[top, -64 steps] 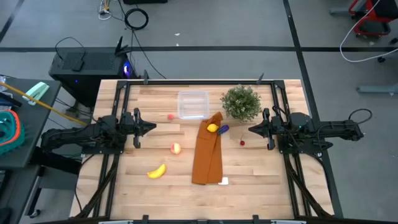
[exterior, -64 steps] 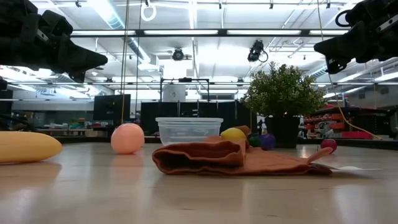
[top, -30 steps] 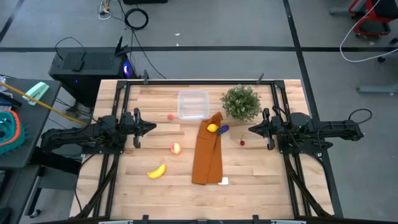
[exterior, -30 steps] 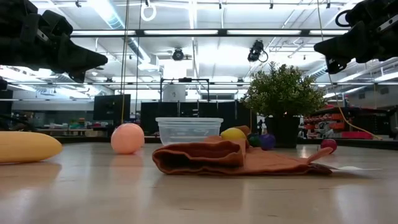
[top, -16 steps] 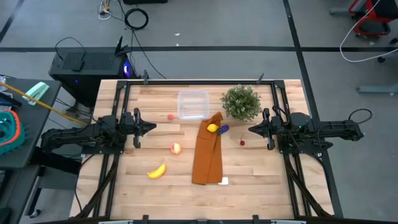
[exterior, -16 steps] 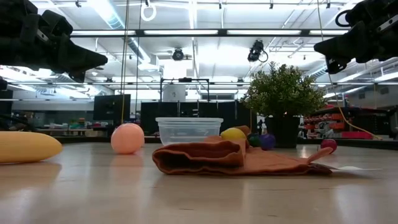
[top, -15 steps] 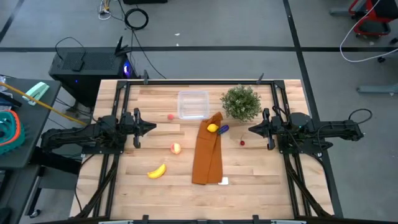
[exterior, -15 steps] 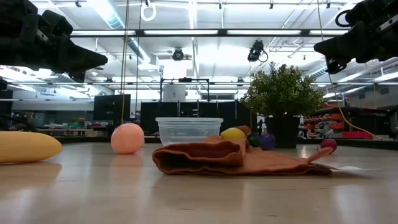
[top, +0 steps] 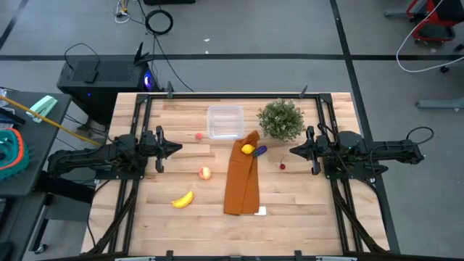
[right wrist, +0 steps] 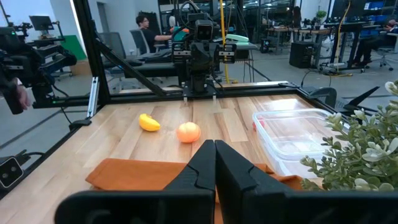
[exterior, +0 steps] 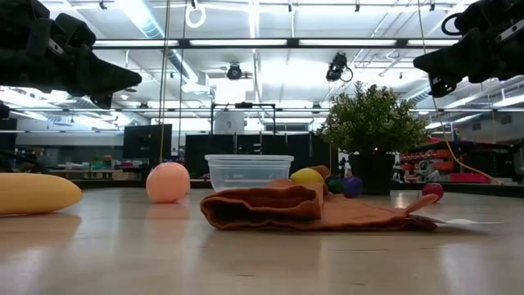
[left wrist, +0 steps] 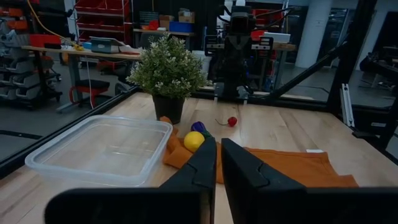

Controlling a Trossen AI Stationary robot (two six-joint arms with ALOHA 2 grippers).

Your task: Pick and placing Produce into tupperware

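The clear tupperware (top: pixel 225 121) stands at the table's far middle with nothing in it. The produce lies loose. A yellow lemon (top: pixel 248 149) and a purple piece (top: pixel 260 150) rest on the far end of the orange-brown cloth (top: pixel 241 177). A peach-coloured round fruit (top: pixel 205 172), a banana (top: pixel 183 199) and two small red pieces (top: pixel 199 135) (top: pixel 282 166) lie on the wood. My left gripper (top: pixel 180 148) hovers level at the left, shut and holding nothing. My right gripper (top: pixel 291 151) does the same at the right.
A green potted plant (top: pixel 280 119) stands right of the tupperware, close to my right gripper. A small white tag (top: pixel 261 211) lies at the cloth's near end. Black frame rails (top: pixel 138 109) run along the table's sides. Bare wood shows toward the near edge.
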